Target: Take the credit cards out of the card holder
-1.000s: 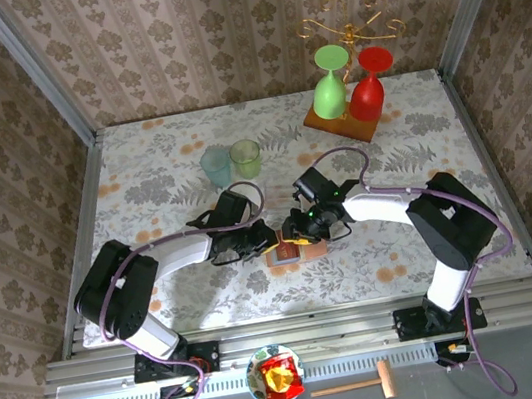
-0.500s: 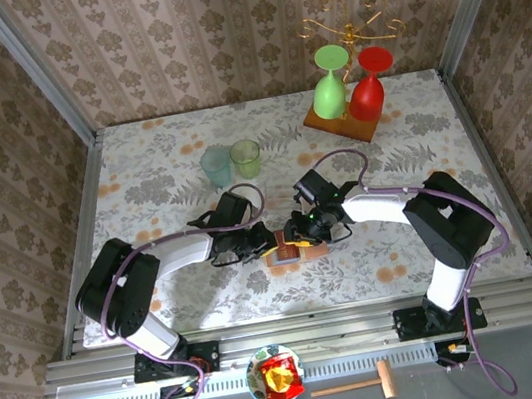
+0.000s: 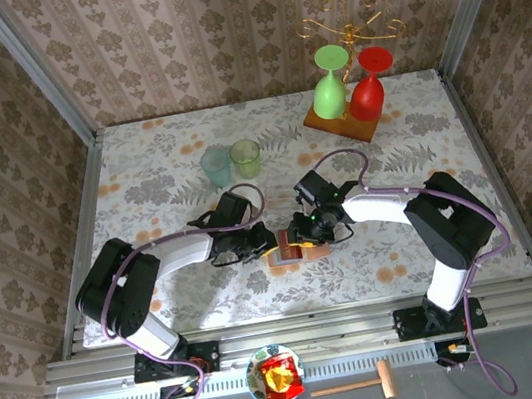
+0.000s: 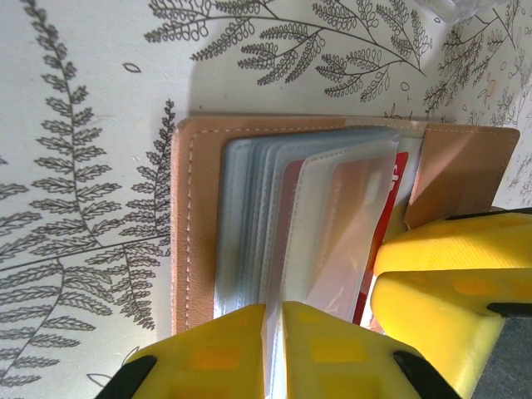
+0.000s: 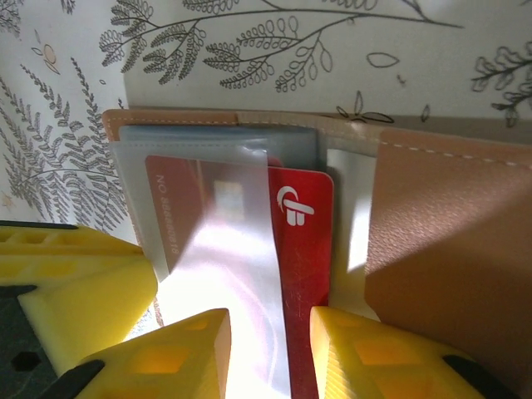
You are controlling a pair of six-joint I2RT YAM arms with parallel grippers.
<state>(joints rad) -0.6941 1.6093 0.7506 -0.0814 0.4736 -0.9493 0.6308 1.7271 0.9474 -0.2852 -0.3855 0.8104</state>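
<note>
Bench (image 3: 140,169) with a leaf-print cover carries everything. Left of centre in the top view sits the left hand (image 3: 256,246). In its wrist view its yellow fingers (image 4: 208,353) at the lower edge are clenched nearly together on one clear sleeve (image 4: 332,224) of the card holder (image 3: 285,253). The holder lies open and flat just below the centre of the top view, with its tan leather rim outward and its stack of sleeves fanned up. One of the credit cards (image 5: 303,220), red with a white logo, sits partly behind a sleeve, its right part bare. Just right of the holder, the right hand (image 3: 310,234) meets it from the other side. Its wrist view has a finger either side of the sleeve and red card at the lower edge, but whether they pinch I cannot tell. At upper right a green goblet (image 3: 330,96) and a red goblet (image 3: 368,97) hang upside down from a gold rack with a wooden base (image 3: 341,127).
</note>
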